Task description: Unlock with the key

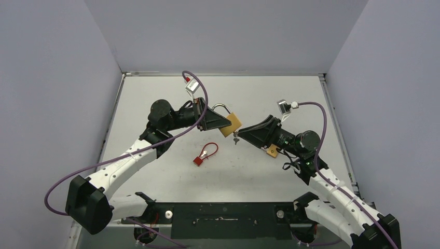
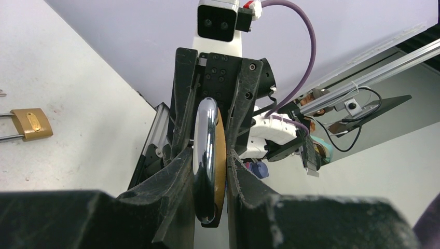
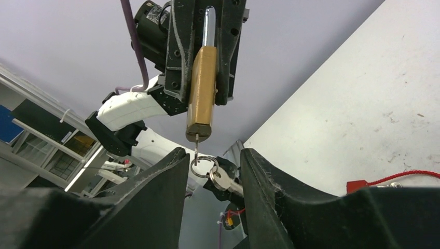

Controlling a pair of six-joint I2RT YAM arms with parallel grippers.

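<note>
**A:** What sort of room are we in?

**B:** We see a white table (image 1: pixel 249 176) closed in by plain pale lilac walls (image 1: pixel 218 31) at the back and on both sides. A metal strip runs along the table's far edge.

**A:** And where do we find the padlock?

**B:** The brass padlock (image 3: pixel 201 93) is held up off the table, near its middle. It is pinched flat between the fingers of the left gripper (image 2: pixel 210 161), with the keyhole end toward the right arm.

**A:** The key?

**B:** The key (image 3: pixel 196 144) sits in the keyhole. Its ring (image 3: pixel 201 166) and a second key (image 3: pixel 223 180) dangle below it.

**A:** Is the right gripper gripping it?

**B:** No. We see the right gripper (image 3: pixel 211 155) spread, with the ring hanging in the gap between its fingers.

**A:** What lies on the table itself?

**B:** We see a second padlock (image 1: pixel 272 151) tucked under the right arm. A red padlock with a cable loop for a shackle lies in the open between the two arms.
</note>
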